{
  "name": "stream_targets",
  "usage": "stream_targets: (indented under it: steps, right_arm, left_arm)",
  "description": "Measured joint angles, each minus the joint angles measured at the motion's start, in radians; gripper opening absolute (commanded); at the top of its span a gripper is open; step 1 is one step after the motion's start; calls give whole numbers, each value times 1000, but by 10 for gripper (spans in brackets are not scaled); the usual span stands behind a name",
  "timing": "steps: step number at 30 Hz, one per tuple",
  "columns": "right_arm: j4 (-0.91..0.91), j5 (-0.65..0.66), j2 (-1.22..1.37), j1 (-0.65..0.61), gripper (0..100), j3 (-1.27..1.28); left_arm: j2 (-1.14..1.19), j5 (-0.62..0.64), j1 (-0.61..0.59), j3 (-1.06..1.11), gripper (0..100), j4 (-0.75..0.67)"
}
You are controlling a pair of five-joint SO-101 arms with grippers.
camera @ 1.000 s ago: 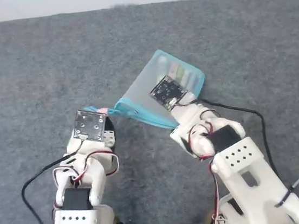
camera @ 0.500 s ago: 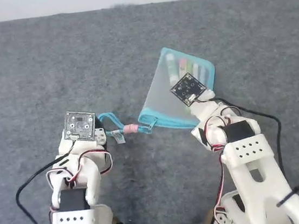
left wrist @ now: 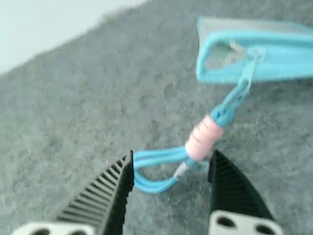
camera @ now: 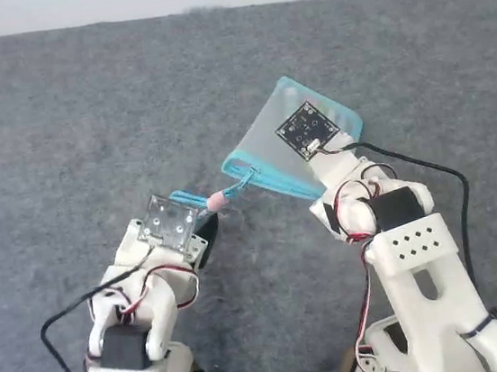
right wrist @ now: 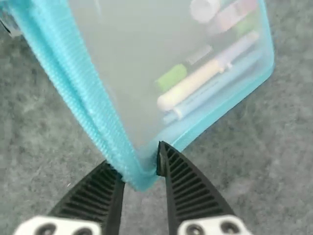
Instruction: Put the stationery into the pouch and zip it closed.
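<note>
Translucent blue-edged zip pouch (right wrist: 146, 63) is pinched at its corner by the right tool (right wrist: 139, 164). Left tool (left wrist: 172, 156) is spread, with the blue pull cord with pink bead (left wrist: 205, 137) lying between its tips.

Judged: the cord should be clamped beside the bead and drawn straight away from the right tool.

The pastel pens (right wrist: 195, 83) inside are shown by the right wrist view; the metal zip slider (left wrist: 247, 73) at the pouch end by the left

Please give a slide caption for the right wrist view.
Right hand pinches a corner of the translucent pouch holding pens.
</note>
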Motion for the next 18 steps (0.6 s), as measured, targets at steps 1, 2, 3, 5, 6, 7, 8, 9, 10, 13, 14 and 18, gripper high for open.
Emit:
stream_targets:
  steps: [1,2,3,5,6,7,8,9,10,13,14,18]
  right_arm:
    - [9,0,0,-9,6,0]
    - [20,0,0,-20,6,0]
    - [29,0,0,-28,6,0]
    - [49,0,0,-41,6,-6]
    - [55,0,0,-46,6,-6]
    - [60,0,0,-54,6,-6]
    - [64,0,0,-60,6,-6]
    - [71,0,0,-63,6,-6]
    - [78,0,0,-63,6,-8]
    - [106,0,-5,-61,6,-28]
    - [110,0,-18,-61,6,-31]
    - [169,0,-110,-87,6,-34]
  left_arm:
    - [-11,-2,3,9,239,0]
    - [-28,-5,3,20,239,0]
    - [-41,-6,3,25,239,0]
    - [-52,-8,5,34,240,0]
    - [-55,-11,9,38,240,0]
    - [-57,-18,15,40,240,0]
    - [-57,-25,21,40,240,0]
    - [-60,-29,31,49,240,0]
    - [-58,-32,41,57,240,0]
    - [-60,-34,60,63,240,0]
    - [-60,-34,63,64,240,0]
    - [-61,-49,68,118,239,-43]
